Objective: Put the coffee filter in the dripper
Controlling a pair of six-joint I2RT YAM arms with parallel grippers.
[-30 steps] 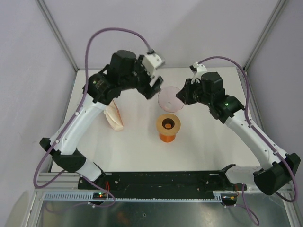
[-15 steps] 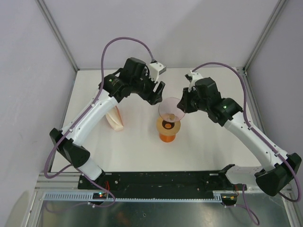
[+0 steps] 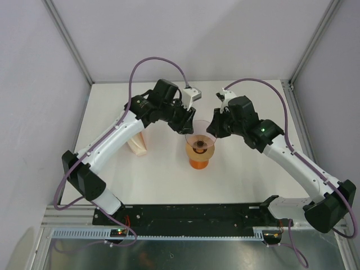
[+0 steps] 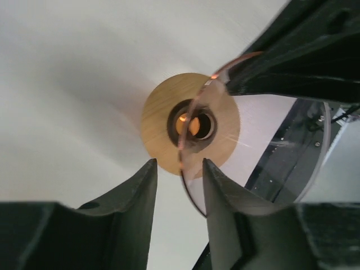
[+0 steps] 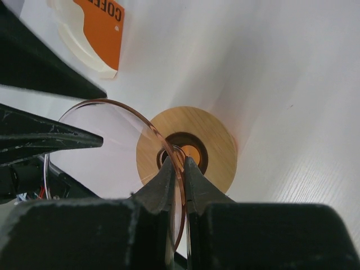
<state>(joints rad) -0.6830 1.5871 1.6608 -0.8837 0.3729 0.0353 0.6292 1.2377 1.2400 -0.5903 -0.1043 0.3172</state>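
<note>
Rim of translucent pinkish plastic funnel dripper point(image 3: 198, 128), clamped in my right claw point(image 5: 179, 163), runs between the spread fingers of my left claw point(image 4: 180, 164).

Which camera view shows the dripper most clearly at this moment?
The right wrist view: the dripper shows its wide round rim, pinched by the right gripper. The top view gives only a faint pink disc between both grippers. The left wrist view shows its rim passing between the open fingers of the left gripper.
</note>
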